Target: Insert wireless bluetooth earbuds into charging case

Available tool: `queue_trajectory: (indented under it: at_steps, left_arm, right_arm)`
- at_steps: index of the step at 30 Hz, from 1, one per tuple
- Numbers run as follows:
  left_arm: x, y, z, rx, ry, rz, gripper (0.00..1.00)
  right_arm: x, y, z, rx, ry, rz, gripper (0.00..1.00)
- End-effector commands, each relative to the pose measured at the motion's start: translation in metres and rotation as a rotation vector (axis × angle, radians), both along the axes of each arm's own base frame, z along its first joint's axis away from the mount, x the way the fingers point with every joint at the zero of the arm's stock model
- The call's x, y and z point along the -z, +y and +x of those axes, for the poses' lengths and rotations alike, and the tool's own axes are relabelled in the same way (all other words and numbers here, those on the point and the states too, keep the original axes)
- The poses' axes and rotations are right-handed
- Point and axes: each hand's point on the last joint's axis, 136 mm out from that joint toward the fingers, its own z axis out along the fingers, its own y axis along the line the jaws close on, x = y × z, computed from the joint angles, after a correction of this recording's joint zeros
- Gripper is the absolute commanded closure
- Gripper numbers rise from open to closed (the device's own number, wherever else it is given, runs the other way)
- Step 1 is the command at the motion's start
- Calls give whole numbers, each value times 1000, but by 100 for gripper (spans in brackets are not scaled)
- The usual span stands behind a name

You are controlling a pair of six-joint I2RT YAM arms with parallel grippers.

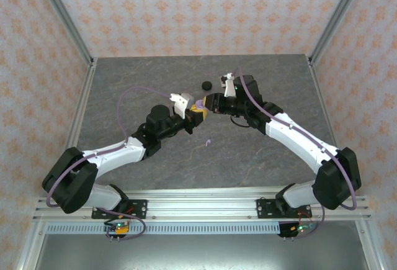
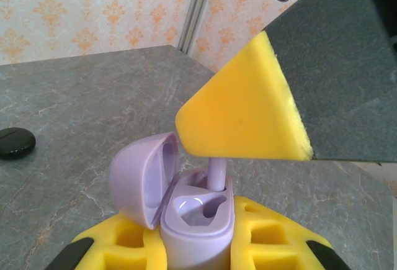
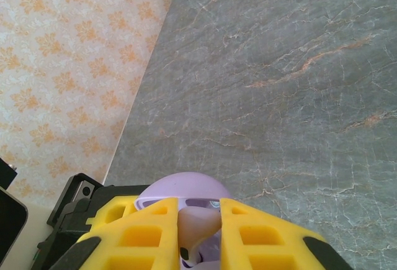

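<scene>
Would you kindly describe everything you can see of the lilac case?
The lilac case is a small rounded shell of glossy, plastic-looking material. It stands upright, clamped between the yellow foam pads of the left end effector. Its domed lid is hinged open to one side, baring two moulded sockets. A lilac earbud, gripped by the right end effector, reaches its stem down into one socket.

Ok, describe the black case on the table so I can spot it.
On the grey table, find the left claw gripping the open lilac case. Just beyond it, toward the back wall, lies the black case: round, dark, flat, unheld.
</scene>
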Motion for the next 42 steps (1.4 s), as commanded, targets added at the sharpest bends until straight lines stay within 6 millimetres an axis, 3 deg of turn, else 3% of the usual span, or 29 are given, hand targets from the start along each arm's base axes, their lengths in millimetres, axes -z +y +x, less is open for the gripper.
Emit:
queue_trajectory:
  at_steps: [1,8,25,31,38,42]
  left_arm:
    - [-20,-3,3,-6,-33,-31,92]
    - [-20,-4,4,-7,-32,-29,92]
    - [-13,-2,4,-11,-27,14,92]
    - [-4,4,6,-43,-7,59,92]
    - [8,17,8,-106,23,114,92]
    - [7,23,4,-115,31,131,92]
  right_arm:
    - [-7,4,0,-10,-29,-9,81]
    - [-3,4,-3,-20,-19,-25,79]
    - [-18,-4,-5,1,-59,-40,55]
    - [-22,-17,-2,68,-85,-66,48]
    - [12,-51,13,258,-12,-237,48]
    - [41,-56,12,263,80,-331,48]
